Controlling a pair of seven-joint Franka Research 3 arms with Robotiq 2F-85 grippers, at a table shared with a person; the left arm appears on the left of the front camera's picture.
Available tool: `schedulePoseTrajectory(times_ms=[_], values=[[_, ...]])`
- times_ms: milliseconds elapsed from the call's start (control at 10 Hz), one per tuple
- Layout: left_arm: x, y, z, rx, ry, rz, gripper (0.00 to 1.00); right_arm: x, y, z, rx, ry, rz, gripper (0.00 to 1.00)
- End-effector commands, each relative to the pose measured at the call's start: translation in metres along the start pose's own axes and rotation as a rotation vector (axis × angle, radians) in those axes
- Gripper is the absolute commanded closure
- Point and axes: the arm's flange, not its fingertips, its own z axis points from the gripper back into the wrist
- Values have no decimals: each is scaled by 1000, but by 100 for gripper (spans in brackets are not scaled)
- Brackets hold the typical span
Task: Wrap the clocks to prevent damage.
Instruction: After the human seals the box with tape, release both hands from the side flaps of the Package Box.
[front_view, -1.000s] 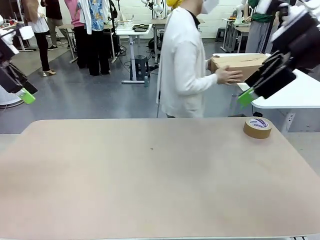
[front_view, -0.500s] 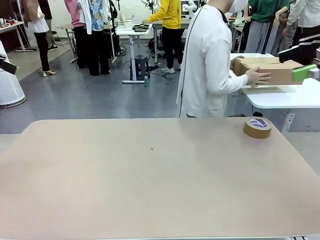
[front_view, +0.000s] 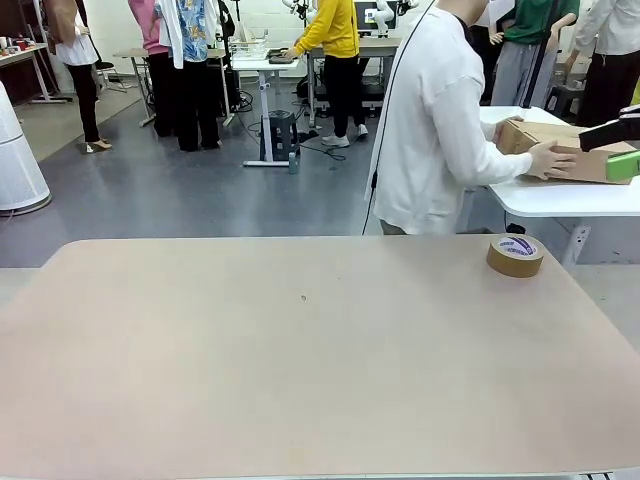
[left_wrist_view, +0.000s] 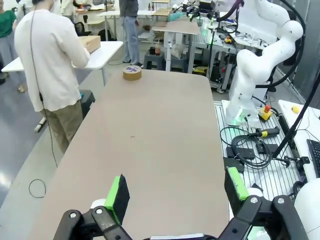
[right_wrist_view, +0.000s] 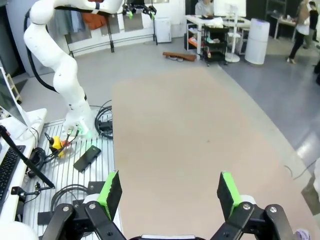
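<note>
The clocks are out of view. My left gripper (left_wrist_view: 177, 192) hangs open high above the near end of the bare tan table (front_view: 300, 360), with nothing between its green pads. My right gripper (right_wrist_view: 169, 194) is open too, high over the table's other end. One of its green pads (front_view: 624, 165) shows at the front view's right edge. A person (front_view: 430, 130) in a white top stands at the far side with both hands on a cardboard box (front_view: 575, 160) resting on a white side table (front_view: 560, 198).
A brown tape roll (front_view: 515, 255) lies flat near the table's far right corner, the same tape roll (left_wrist_view: 132, 73) seen from the left wrist. Several people and desks stand farther back. Cables and robot bases sit along the table's robot side.
The person has stepped right and set the cardboard box down on the white side table. Both grippers have drawn out towards the picture's sides, the left one leaving the front view.
</note>
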Motion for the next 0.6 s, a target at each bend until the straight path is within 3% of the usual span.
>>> schedulePoseTrajectory(times_ms=[0,300,500], values=[[-2,-4,-5,89,5,-19,0,7,5,-3,-14,10,22,0],[-4,-11,-2,130,14,-21,0,7,6,-3,-19,27,-4,0],[-2,-2,6,75,21,3,0,7,6,-3,-19,27,-4,0]])
